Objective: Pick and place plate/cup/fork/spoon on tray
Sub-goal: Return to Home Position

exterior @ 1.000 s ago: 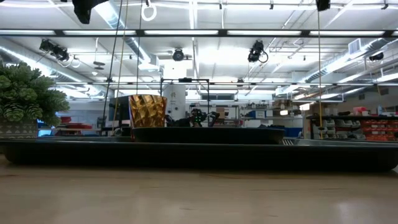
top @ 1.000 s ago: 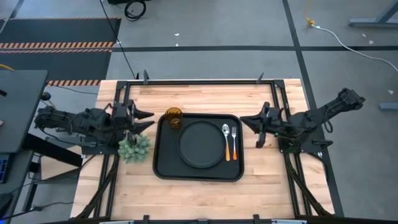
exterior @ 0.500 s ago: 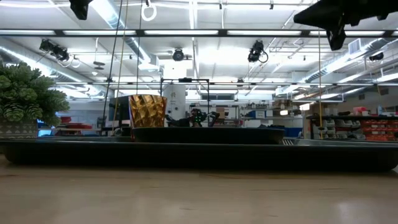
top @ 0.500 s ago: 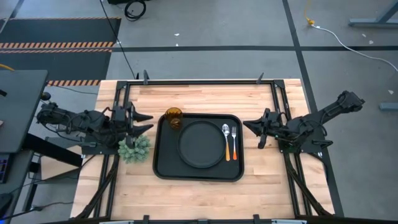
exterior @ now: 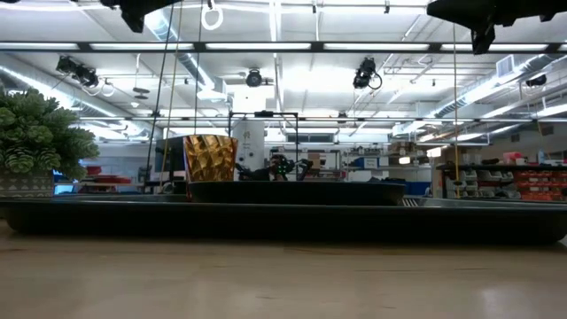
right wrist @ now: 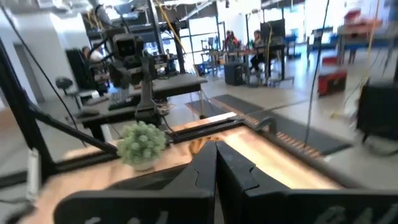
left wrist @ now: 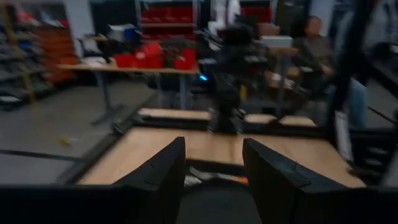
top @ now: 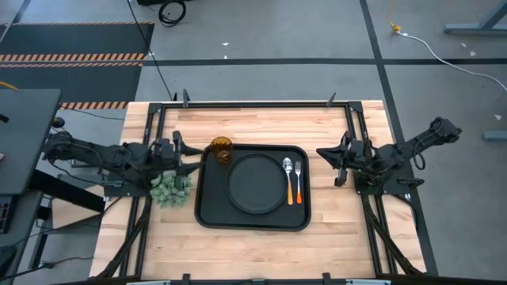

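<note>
The tray (top: 253, 188) is lying at the centre of the bench (top: 253, 237), and it is carrying every item of the task. The plate (top: 256, 183) is resting in the middle of the tray. The spoon (top: 287, 174) and the fork (top: 298, 181) are lying side by side just beside the plate, toward the right arm, with the spoon nearer the plate. The cup (top: 220, 149) is standing upright in the tray corner at the far, left-arm side. A green leafy clump (top: 171, 187) is sitting on the bench just outside the tray's left edge. The left claw (top: 188, 157) is hovering near that clump and the cup, with its fingers (left wrist: 163, 174) spread apart. The right claw (top: 325, 152) is hanging off the tray's right side, well apart from the cutlery, with its fingers (right wrist: 202, 171) pressed together. The bench is showing a light wood-plank surface inside a black metal frame (top: 253, 103). It is standing on a grey concrete floor (top: 269, 32) marked with dark lines and a striped hazard mat (top: 71, 57). In the low view, the room is showing ceiling light strips (exterior: 292, 46) and shelving (exterior: 523, 182). A seated person (left wrist: 314, 43) is appearing beyond the bench in the left wrist view.
</note>
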You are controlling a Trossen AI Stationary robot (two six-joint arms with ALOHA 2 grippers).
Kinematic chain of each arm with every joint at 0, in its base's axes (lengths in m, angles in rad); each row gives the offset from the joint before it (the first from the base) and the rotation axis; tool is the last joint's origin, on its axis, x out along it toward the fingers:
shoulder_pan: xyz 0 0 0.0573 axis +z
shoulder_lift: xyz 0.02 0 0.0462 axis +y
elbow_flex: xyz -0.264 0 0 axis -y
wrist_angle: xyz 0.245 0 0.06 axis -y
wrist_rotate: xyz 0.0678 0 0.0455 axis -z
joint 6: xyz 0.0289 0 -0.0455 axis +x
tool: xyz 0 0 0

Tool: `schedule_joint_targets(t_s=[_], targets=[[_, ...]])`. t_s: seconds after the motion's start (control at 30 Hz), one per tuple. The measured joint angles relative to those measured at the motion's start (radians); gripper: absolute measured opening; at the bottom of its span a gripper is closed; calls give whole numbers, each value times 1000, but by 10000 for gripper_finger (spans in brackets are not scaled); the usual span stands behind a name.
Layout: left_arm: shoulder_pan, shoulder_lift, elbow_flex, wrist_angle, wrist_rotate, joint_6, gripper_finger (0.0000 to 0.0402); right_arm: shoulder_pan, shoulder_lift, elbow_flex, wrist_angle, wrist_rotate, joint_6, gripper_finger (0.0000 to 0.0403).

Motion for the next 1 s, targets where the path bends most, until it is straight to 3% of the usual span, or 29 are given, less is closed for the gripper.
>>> schedule_joint_targets(t_s=[0.1,0.27,0.4,0.63,1.0], targets=[[64,34,0,88,10,33,167,5,-29,0,-28,0,-27,12],[145,43,0,128,27,-8,166,5,-83,0,-127,-2,131,13],[149,43,0,105,28,-29,166,5,-150,0,-211,-50,161,13],[150,43,0,108,16,-16,167,5,-294,0,-329,-44,134,13],[150,44,0,109,-40,-13,166,5,-479,-126,-250,-26,150,13]])
